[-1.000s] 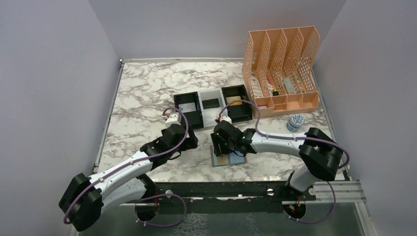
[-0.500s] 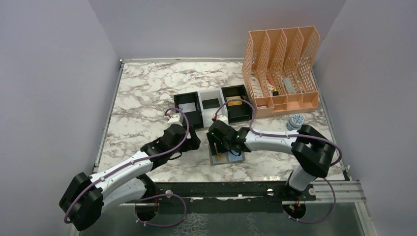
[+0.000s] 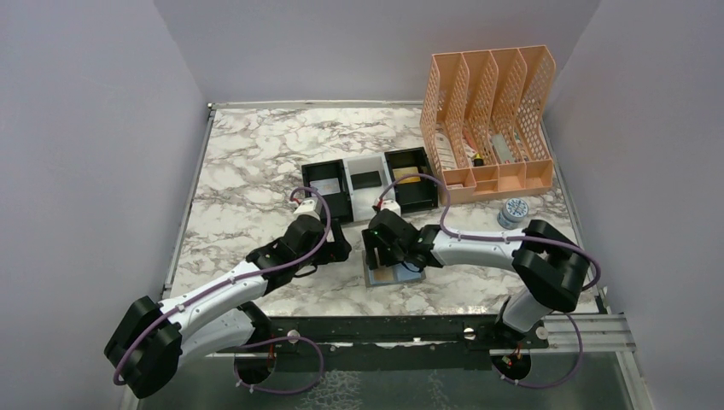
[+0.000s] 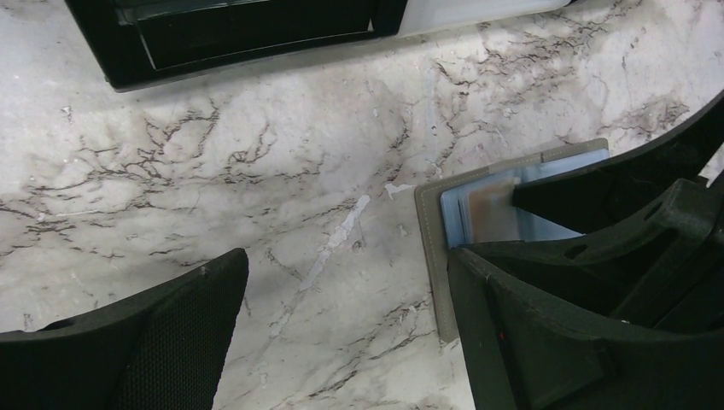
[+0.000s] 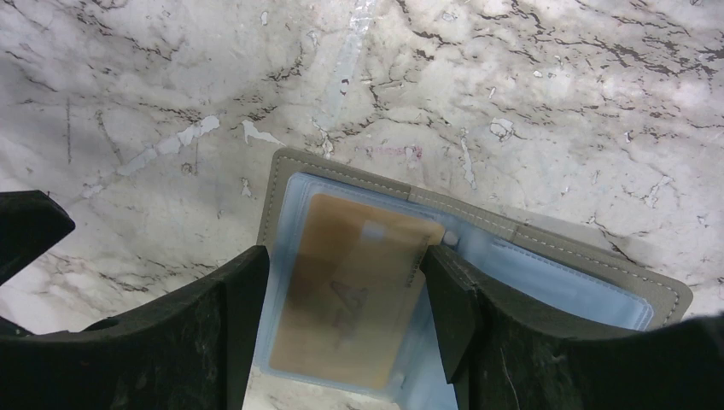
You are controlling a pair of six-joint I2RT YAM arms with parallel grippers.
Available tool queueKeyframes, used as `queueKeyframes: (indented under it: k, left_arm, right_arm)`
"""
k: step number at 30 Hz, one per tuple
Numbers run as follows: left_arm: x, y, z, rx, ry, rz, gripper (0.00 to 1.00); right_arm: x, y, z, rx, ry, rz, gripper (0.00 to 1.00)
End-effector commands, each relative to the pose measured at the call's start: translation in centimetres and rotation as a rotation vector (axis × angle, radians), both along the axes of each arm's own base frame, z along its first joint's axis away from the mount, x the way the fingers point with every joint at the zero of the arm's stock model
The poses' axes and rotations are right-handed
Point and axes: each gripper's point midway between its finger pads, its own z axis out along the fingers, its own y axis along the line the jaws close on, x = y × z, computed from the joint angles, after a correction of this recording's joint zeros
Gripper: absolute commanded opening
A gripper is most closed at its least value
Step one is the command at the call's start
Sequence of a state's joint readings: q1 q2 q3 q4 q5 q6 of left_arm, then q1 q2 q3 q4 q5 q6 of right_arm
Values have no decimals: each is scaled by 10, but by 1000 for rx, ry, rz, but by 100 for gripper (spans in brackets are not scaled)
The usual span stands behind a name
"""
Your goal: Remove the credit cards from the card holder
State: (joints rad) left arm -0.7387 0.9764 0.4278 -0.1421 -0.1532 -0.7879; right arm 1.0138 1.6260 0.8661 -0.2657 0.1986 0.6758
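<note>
- Card holder (image 5: 546, 246): it lies open and flat on the table (image 3: 248, 162), close to the near edge at about mid-width, on the near side of the black-and-white tray (image 3: 352, 190). The grey-taupe border faces up around the blue-grey panels.
- Credit card (image 5: 354, 290): you have one gold-yellow card in view. It sits in the holder's left panel, slightly askew. I cannot tell whether other cards are there.
- Right gripper (image 5: 344, 256): your jaws are spread and straddle the gold card, one finger (image 5: 213, 342) over the holder's left edge and the other at the card's right edge. Nothing is pinched, and I cannot tell whether the pads touch the card.
- Left gripper (image 4: 346, 256): your jaws are released wide over bare marble just left of the holder. Its right finger (image 4: 529, 342) is at the holder's left border, and contact cannot be told.
- Peach mesh file rack (image 3: 488, 120): it stands at the far right corner.
</note>
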Motion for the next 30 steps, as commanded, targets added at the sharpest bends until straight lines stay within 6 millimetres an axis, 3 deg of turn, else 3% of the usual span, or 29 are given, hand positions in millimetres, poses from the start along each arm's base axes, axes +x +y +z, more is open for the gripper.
queueKeyframes:
  k: [1, 7, 13, 23, 27, 30]
  left_arm:
    - [-2, -12, 8, -58, -21, -62, 89]
    - [-7, -18, 6, -92, -6, -94, 89]
    - [-9, -23, 8, -106, -9, -123, 89]
    - [-15, -38, 12, -147, -6, -213, 88]
    - [-16, -42, 11, -156, -5, -235, 88]
    - [-17, -41, 8, -151, 2, -235, 88]
  right_arm:
    - [-25, -5, -28, 41, 144, 21, 69]
    - [-22, -15, -32, 42, 157, -20, 69]
    - [-17, -30, -38, -30, 134, -50, 63]
    - [-19, -19, -33, 75, 169, -37, 53]
    - [-15, -21, -30, 92, 166, -46, 54]
    - [-12, -27, -33, 46, 156, -57, 63]
